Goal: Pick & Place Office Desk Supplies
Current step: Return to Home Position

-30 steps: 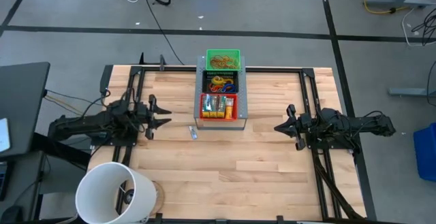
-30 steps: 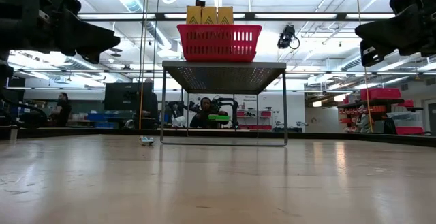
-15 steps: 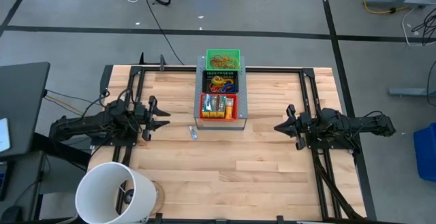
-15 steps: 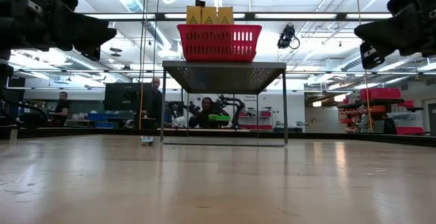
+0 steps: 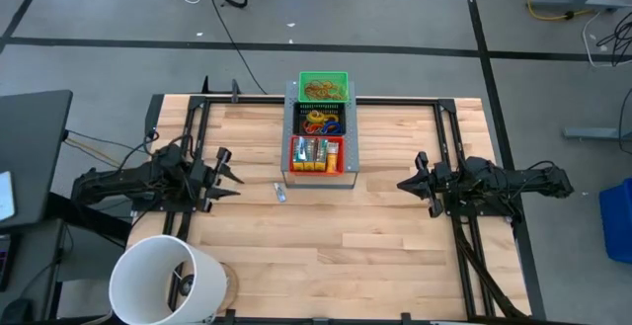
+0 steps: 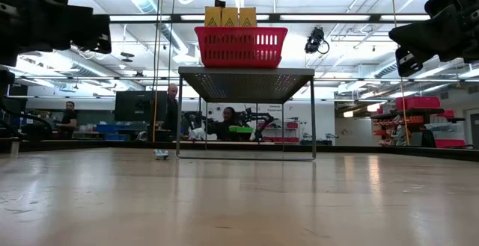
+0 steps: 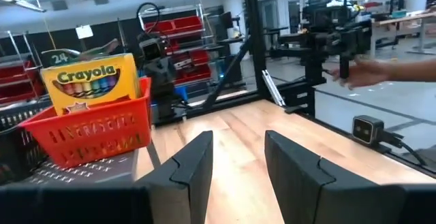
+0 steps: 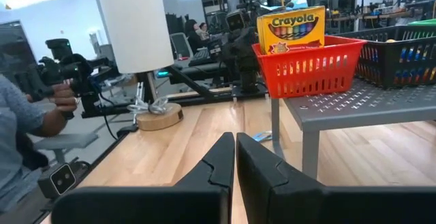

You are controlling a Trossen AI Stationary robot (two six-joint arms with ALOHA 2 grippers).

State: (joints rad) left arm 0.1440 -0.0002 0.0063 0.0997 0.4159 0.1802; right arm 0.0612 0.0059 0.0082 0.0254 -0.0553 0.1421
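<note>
Standing nearest: lamp with a big white round shade [image 5: 202, 284] on the desk [image 5: 375, 256] at its near left corner, close to the left arm; a wide swing home could clip it.
Left pincer [image 7: 237, 141]: released, holding nothing, hovering left of the shelf.
Right pincer [image 8: 235, 137]: clenched on nothing, hovering well to the right of the shelf.
Stray piece: small pale blue-white item [image 5: 280, 193] lying on bare wood just beside the shelf's near left leg; what it is I cannot tell. Likely risk: it gets left out, or a low finger flicks it away.
Shelf: grey perforated metal shelf [image 6: 245, 74] carrying three baskets in a row.
Red plastic basket [image 6: 241, 50]: at the near edge, with yellow crayon boxes [image 6: 227, 16] upright inside; a nudge could tip it off.
Black basket [image 8: 398, 50]: in the middle, holding orange and blue rubber-band loops [image 5: 324, 122].
Green basket [image 5: 302, 86]: farthest back, at the rear edge, holding tan loops [image 5: 325, 89].
Beyond: a person's hand [image 7: 368, 71] past the desk's side; a wide arm sweep could come close to it.
</note>
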